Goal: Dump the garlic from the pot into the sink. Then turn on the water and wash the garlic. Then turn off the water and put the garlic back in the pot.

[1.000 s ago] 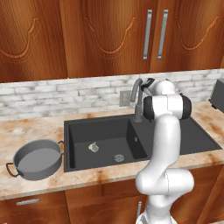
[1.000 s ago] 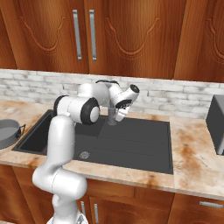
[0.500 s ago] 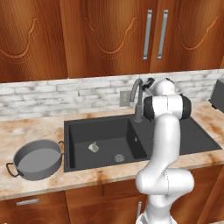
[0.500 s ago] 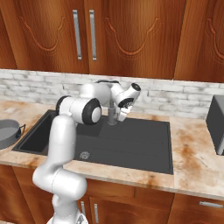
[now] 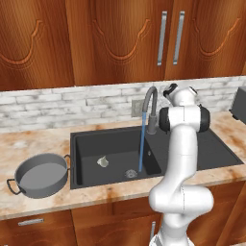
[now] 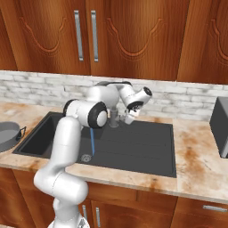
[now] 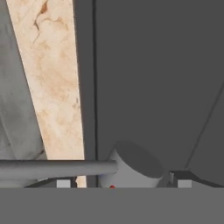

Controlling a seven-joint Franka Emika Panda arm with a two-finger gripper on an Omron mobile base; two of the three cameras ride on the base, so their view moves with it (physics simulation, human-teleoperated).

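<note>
A: Garlic location?
B: garlic (image 5: 102, 162) is on the sink (image 5: 86, 144) basin floor, left-centre, nearer the back wall than the front. Apart from the drain (image 5: 130, 173), which sits toward the basin's right front corner.

A: Water?
B: Running. Thin blue water (image 5: 141, 144) stream drops from the faucet (image 5: 150, 103) spout just right of the drain. Stream lands right of the garlic, not on it. Also visible from the right base view: water (image 6: 92, 142), drain (image 6: 86, 157).

A: Pot?
B: pot (image 5: 41, 175) is on the counter (image 5: 33, 141) left of the sink, near the counter's front edge, upright. One loop handle points toward the sink rim, the other toward the front-left. Right base view shows just its edge and a handle (image 6: 9, 135) at the left border.

A: Gripper?
B: gripper (image 6: 128, 116) is at the back edge of the sink, just beside the faucet base, above the flat draining panel (image 6: 142, 142). Hand view: the lever, a grey bar (image 7: 57, 168), runs across between the finger tips, with the faucet's cylindrical base (image 7: 131, 168) next to it. Tips (image 7: 63, 183) barely poke up at the bottom.

A: Open or closed?
B: Can't tell. Tips look set apart either side of the faucet parts, but contact with the lever isn't resolvable.

A: Anything else?
B: Dark appliance (image 6: 220, 127) on the counter's right end, well apart from the sink.
</note>
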